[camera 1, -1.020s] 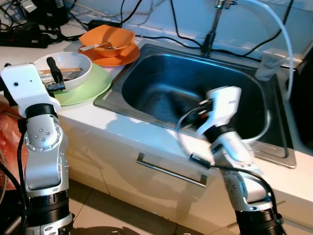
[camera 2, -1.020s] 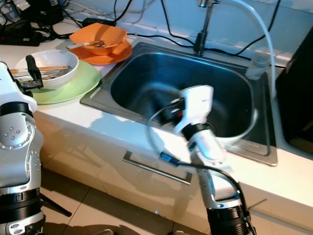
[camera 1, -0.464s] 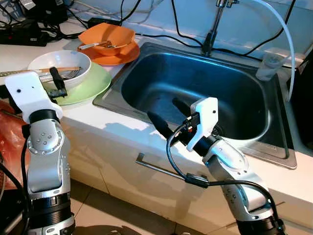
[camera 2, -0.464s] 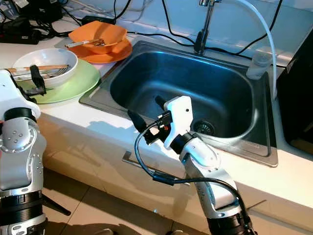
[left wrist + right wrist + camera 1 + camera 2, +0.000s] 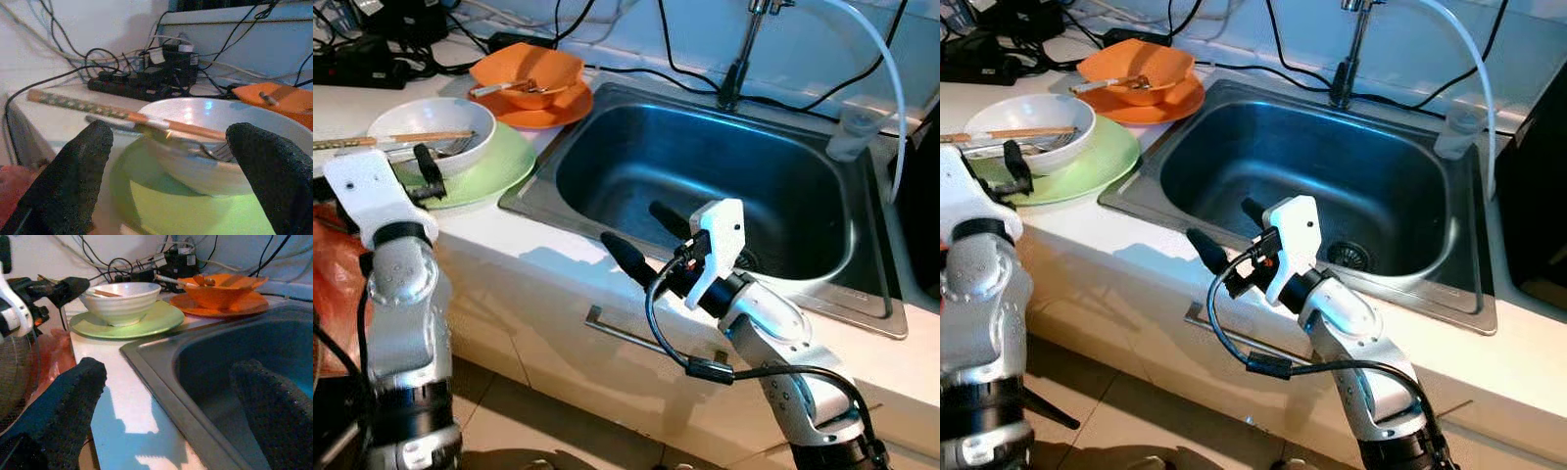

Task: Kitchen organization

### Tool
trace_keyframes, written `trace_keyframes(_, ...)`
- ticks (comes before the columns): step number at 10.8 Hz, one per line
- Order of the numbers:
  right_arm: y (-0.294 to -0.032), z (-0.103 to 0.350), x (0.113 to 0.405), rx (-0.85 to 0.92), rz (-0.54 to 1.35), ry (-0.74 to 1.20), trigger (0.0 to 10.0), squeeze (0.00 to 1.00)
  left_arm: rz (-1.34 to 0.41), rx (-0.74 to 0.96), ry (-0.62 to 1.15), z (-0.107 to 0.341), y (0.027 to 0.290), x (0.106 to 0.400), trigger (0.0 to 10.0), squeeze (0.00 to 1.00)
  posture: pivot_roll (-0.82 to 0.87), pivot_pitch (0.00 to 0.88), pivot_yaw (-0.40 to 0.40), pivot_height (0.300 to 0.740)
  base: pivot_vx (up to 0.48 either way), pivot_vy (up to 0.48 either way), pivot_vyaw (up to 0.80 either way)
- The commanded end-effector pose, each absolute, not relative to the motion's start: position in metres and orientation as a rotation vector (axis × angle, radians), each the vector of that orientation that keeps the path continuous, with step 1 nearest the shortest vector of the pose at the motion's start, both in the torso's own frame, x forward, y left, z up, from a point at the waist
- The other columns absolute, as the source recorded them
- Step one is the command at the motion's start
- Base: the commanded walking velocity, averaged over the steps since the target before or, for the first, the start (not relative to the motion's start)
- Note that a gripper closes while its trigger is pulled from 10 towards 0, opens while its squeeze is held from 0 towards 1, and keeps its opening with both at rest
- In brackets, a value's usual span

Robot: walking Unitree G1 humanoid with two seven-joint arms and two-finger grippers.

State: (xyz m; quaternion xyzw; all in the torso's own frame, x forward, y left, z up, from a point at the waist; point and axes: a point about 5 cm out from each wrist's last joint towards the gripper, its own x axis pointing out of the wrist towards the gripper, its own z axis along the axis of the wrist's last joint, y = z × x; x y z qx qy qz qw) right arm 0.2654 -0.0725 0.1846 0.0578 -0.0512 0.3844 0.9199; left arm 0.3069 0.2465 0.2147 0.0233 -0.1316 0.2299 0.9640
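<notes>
A white bowl (image 5: 431,122) holding chopsticks (image 5: 372,142) and a fork sits on a green plate (image 5: 499,166) on the counter left of the sink (image 5: 607,166). Behind it an orange bowl (image 5: 530,73) with a utensil rests on an orange plate (image 5: 548,116). My left gripper (image 5: 429,174) is open at the near edge of the green plate, facing the white bowl (image 5: 210,147) with nothing between its fingers. My right gripper (image 5: 644,237) is open over the sink's front rim, pointing left towards the dishes, one finger (image 5: 63,401) over the counter edge.
A faucet (image 5: 739,59) and white hose (image 5: 881,69) stand behind the sink, with a clear cup (image 5: 850,132) at its back right corner. A power strip and cables (image 5: 352,69) crowd the back left. A drawer handle (image 5: 646,343) is below the counter, and an orange bag (image 5: 333,284) at left.
My right arm has swung out of the sink basin and turned left, its open fingers now over the front rim. The left gripper has come down a little beside the white bowl.
</notes>
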Motion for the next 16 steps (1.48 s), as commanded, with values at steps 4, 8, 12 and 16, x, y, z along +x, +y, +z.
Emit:
trace_keyframes(4,-0.076,0.186,0.260,0.112,0.795,-0.104,10.0,0.00,0.418,0.054,-0.281,0.220,0.254,0.320,10.0,0.00,-0.03,0.103,-0.057,0.740,0.000,0.000,0.00)
trace_keyframes(8,-0.076,0.186,0.258,0.104,0.803,-0.099,10.0,0.00,0.376,0.025,-0.281,0.218,0.259,0.326,0.3,0.00,-0.03,0.106,-0.063,0.740,0.000,0.000,0.00)
trace_keyframes(12,-0.075,0.186,0.258,0.104,0.811,-0.092,10.0,0.00,0.330,0.010,-0.295,0.219,0.255,0.329,0.0,0.00,-0.03,0.105,-0.062,0.740,0.000,0.000,0.00)
trace_keyframes(16,-0.073,0.185,0.257,0.110,0.812,-0.088,10.0,0.00,0.302,0.005,-0.303,0.219,0.252,0.330,0.0,0.00,-0.03,0.105,-0.058,0.740,0.000,0.000,0.00)
